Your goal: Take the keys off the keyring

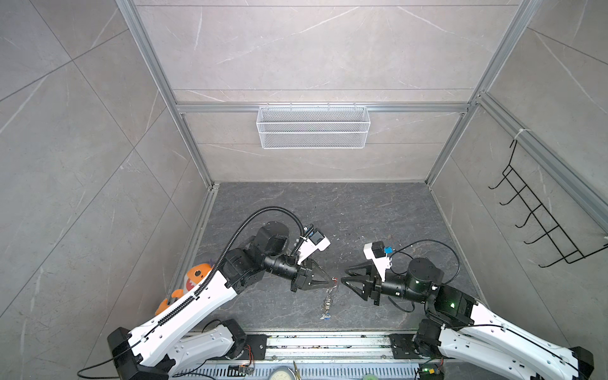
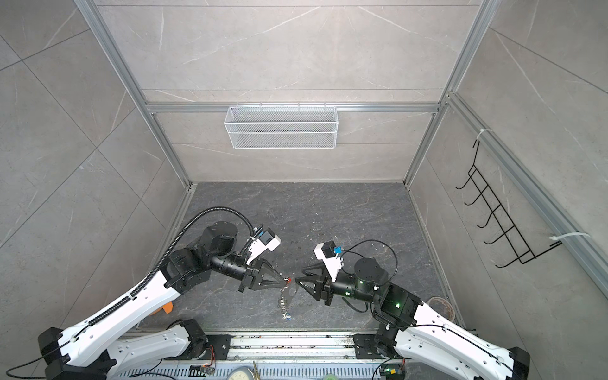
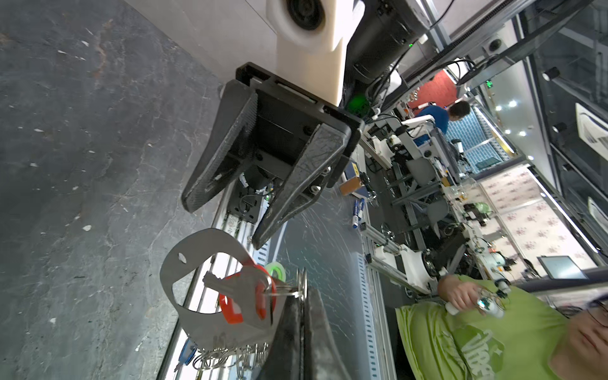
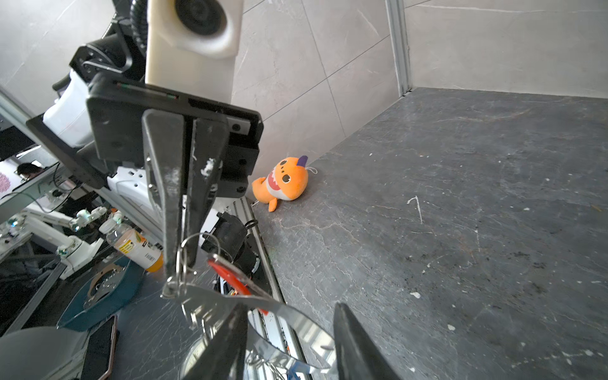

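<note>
- Your left jaws are shut tight on a small silver wire ring (image 3: 302, 283). It sits at the top of the flat grey metal keyring with the big oval hole (image 3: 184, 273).
- The keyring hangs over the middle of the dark grey stone worktop (image 1: 362, 214), closer to its front edge.
- Its silver link chain (image 1: 327, 304) trails toward that front edge, so the long way of the keyring points there too.
- The little key with the red plastic tag (image 3: 232, 311) is right by the left jaws. The key with the blue plastic tag (image 1: 325, 317) is at the far end of the chain.
- Your right jaws are about half open and hold nothing. They are just beside the grey plate, on the side of the worktop's right edge, with their tips pointing at it.
- The right arm is the free one, so I think it takes the red key next.
</note>
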Available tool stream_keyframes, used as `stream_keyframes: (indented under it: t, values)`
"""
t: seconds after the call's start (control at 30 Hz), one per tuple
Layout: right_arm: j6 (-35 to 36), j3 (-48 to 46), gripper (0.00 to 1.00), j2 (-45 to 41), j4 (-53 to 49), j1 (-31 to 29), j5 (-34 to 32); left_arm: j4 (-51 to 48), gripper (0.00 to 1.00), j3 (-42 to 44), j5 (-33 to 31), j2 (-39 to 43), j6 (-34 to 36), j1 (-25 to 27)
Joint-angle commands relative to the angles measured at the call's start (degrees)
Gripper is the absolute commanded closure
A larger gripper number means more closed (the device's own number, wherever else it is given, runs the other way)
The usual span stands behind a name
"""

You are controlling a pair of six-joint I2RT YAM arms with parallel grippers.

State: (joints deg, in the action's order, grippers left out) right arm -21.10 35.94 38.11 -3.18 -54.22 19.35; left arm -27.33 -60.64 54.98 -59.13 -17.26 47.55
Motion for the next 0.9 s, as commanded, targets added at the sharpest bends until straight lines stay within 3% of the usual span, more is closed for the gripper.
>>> stream_keyframes:
  t: [0.0,0.13,0.33,0.63,0.87]
  values:
    - [2.6,-0.5,0.55,-1.0,2.5,-0.3,3.5,0.2,1.00,-2.7,6.1,-0.4,1.7,0.1]
    - [1.6,-2.3,0.55,-3.8,4.0,-0.4,-2.0,0.1,1.00,-2.7,6.4,0.0,1.9,0.1]
    - [2.3,-0.7,0.54,-4.3,-2.2,-0.3,-10.1,0.4,1.00,-2.6,7.4,0.8,2.2,0.1]
    - [3.0,1.7,0.54,4.4,-3.4,-0.2,-7.8,2.4,1.00,-3.0,9.7,1.7,1.6,0.1]
    - [5.2,1.5,0.54,8.4,0.7,-0.3,3.7,1.4,1.00,-3.6,9.4,2.8,2.1,0.1]
